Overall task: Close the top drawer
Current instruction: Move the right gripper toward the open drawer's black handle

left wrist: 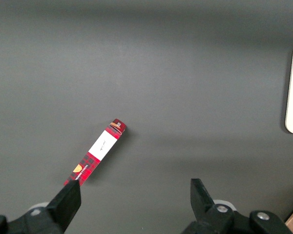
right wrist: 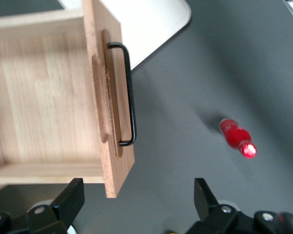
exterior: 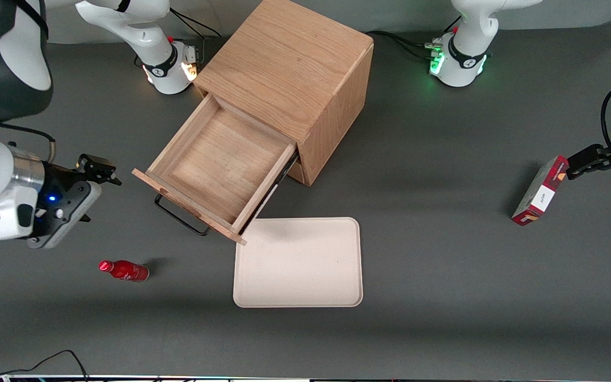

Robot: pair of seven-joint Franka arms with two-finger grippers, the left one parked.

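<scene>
The top drawer (exterior: 220, 164) of the light oak cabinet (exterior: 289, 69) stands pulled far out, and its inside is bare. Its thin black wire handle (exterior: 181, 217) sits on the drawer front, which faces the front camera at a slant. In the right wrist view the drawer front (right wrist: 110, 122) and the handle (right wrist: 129, 92) are close ahead. My right gripper (exterior: 96, 191) hangs above the table beside the drawer front, toward the working arm's end, apart from it. It is open and empty, and in the right wrist view (right wrist: 139, 190) the drawer front's corner lies between its fingers.
A small red bottle (exterior: 124, 270) lies on the table nearer to the front camera than the gripper; it also shows in the right wrist view (right wrist: 237, 137). A beige tray (exterior: 298, 262) lies in front of the drawer. A red box (exterior: 540, 191) stands toward the parked arm's end.
</scene>
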